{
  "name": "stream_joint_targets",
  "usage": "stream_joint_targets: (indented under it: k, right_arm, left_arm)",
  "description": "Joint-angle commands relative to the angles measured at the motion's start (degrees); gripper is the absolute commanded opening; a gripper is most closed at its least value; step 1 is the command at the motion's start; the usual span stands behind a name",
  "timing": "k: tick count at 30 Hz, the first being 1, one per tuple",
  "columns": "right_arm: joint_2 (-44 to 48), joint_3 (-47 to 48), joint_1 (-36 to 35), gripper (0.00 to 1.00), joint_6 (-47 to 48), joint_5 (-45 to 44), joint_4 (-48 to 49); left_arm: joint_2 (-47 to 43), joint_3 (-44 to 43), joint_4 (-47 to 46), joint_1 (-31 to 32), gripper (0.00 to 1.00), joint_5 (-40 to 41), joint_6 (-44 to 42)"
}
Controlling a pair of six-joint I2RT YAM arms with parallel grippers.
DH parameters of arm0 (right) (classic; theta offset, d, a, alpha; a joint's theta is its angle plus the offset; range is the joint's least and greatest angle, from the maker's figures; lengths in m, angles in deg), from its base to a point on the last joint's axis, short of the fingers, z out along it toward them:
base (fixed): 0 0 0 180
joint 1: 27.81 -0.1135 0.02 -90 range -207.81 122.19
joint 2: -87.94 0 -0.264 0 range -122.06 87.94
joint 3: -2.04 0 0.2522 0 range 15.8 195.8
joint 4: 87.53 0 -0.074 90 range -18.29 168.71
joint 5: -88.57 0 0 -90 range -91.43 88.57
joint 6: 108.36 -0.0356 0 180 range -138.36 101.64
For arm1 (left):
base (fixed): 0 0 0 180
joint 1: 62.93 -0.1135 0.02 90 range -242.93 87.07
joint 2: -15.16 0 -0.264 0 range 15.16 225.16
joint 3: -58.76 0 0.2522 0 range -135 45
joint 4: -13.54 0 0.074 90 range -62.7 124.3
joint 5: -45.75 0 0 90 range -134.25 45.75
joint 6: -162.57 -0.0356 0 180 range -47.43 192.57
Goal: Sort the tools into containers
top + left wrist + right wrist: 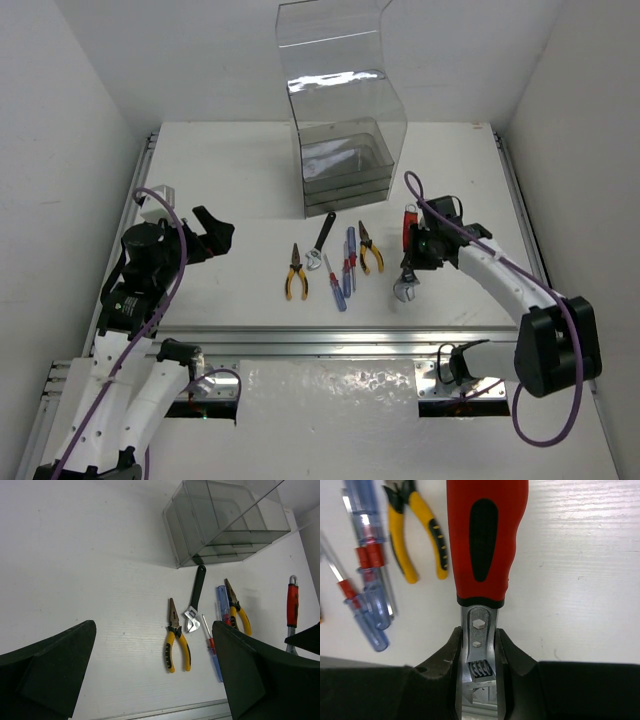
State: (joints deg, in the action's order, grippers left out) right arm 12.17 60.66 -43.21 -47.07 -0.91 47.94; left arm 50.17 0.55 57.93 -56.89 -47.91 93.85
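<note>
Over white table [230, 180], wrench [408, 228] runs near-far, handle far.

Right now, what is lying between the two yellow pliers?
Between the yellow pliers and the other yellow pliers lie the black-handled wrench and the thin red and blue screwdrivers. The top view shows it best.

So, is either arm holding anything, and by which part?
Right tool clamps the red-handled wrench by its silver neck near the head; left tool holds nothing.
</note>
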Motion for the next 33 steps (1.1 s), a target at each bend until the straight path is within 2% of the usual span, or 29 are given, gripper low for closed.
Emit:
stream_joint_targets:
  k: [1, 7, 14, 19, 25, 28, 33]
  right_arm:
    - [5.97, 4.53, 0.11, 0.00, -1.35, 4.49, 1.85]
    - [9.32, 11.20, -0.33, 0.00, -4.15, 11.51, 4.65]
    - [5.64, 19.03, -1.65, 0.00, -9.61, 17.32, 16.60]
    - [-1.83, 25.70, -1.74, 0.00, -13.21, 20.92, 24.68]
    - [-10.60, 30.36, -1.83, 0.00, -18.05, 19.18, 34.97]
    - [-16.49, 38.78, -2.09, 0.00, -19.01, 17.16, 34.11]
    - [-23.63, 43.73, -2.53, 0.00, -21.12, 16.54, 37.78]
  left_arm:
    - [-0.11, 0.15, -3.12, 0.37, 1.00, 0.06, -0.01]
    - [-0.55, 0.24, -3.04, 0.37, 1.00, 0.23, 0.08]
    - [-1.43, 0.41, -3.03, 0.37, 1.00, 0.94, 0.34]
    - [-1.69, 0.41, -3.03, 0.37, 1.00, 1.29, 0.52]
    - [-1.78, 0.59, -3.12, 0.37, 1.00, 1.55, 0.61]
    - [-1.96, 0.59, -3.12, 0.28, 1.00, 1.73, 0.69]
    - [-2.48, 0.68, -3.12, 0.29, 1.00, 2.17, 0.78]
